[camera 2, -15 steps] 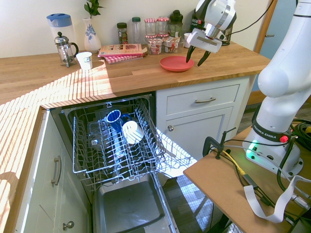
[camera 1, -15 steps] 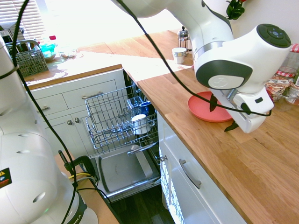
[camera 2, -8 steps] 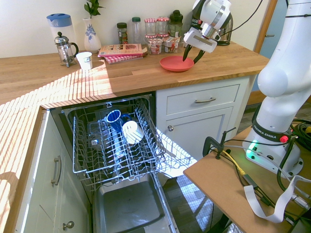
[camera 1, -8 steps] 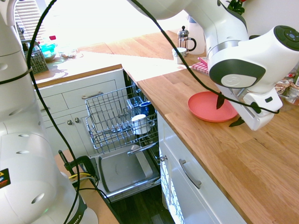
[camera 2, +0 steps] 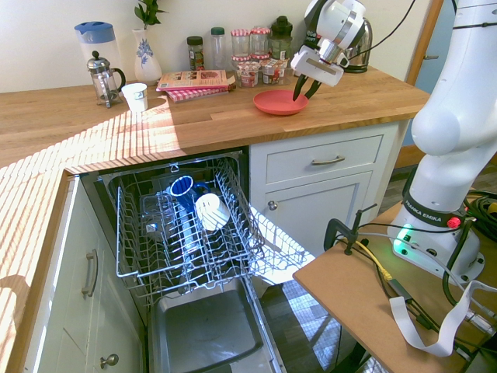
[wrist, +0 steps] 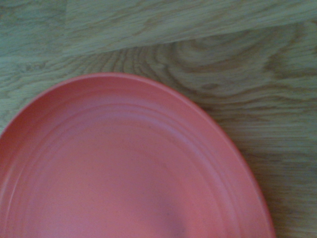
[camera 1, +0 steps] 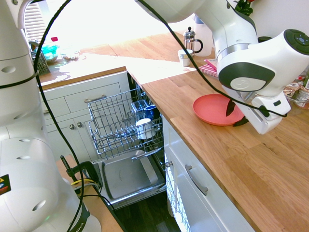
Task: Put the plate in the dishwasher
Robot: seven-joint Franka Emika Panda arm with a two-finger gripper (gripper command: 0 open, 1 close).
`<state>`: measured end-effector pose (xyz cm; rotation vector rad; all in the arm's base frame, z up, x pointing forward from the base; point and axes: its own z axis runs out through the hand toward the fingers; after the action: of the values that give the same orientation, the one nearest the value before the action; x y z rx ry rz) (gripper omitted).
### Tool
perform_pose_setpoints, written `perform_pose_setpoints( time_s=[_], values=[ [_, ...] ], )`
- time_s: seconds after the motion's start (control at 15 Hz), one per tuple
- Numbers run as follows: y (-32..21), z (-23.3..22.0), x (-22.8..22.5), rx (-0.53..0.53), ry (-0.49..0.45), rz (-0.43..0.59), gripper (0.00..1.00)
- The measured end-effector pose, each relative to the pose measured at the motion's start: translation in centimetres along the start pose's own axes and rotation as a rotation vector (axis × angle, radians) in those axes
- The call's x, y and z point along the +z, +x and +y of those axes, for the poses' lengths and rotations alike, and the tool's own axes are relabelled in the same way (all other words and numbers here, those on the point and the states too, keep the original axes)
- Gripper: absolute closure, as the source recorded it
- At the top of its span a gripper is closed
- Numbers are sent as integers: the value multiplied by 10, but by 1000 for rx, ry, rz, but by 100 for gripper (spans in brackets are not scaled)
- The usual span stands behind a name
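The coral-red plate (camera 1: 212, 110) (camera 2: 278, 102) lies flat on the wooden counter and fills most of the wrist view (wrist: 124, 168). My gripper (camera 1: 235, 115) (camera 2: 304, 90) points down at the plate's rim on the side away from the dishwasher. One finger is over the plate and the other is just outside its edge. The jaws are half closed with a gap still between them, and the plate rests on the counter. The dishwasher stands open below the counter with its wire rack (camera 1: 116, 123) (camera 2: 178, 225) pulled out over the lowered grey door (camera 1: 128, 176) (camera 2: 206, 330).
A blue mug (camera 2: 182, 186) and a white cup (camera 2: 208, 211) sit in the rack. On the counter are a French press (camera 2: 101, 76), a white cup (camera 2: 135, 96), a book on a checked cloth (camera 2: 194, 80) and several jars (camera 2: 248, 66) behind the plate.
The gripper came down to the plate's rim and its fingers narrowed from wide open to about half. The plate shifted slightly toward the dishwasher side.
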<state>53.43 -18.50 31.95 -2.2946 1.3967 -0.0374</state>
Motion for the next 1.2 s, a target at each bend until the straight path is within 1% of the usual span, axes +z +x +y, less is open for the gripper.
perform_pose_setpoints(
  time_s=[0.33, 0.53, 0.67, 0.8, 0.87, 1.0, 1.13, 1.2],
  values=[
    [5, 8, 0, 6, -1, -15, 100],
    [5, 0, -5, -6, 10, -17, 100],
    [1, -17, -12, -40, 16, -10, 100],
    [-23, -54, -28, -110, -11, 26, 100],
    [-46, -82, -39, -154, -27, 53, 100],
    [-122, -151, -66, -272, -70, 135, 100],
    [-224, -215, -85, -390, -131, 214, 100],
    [-275, -241, -90, -439, -168, 253, 100]
  ],
)
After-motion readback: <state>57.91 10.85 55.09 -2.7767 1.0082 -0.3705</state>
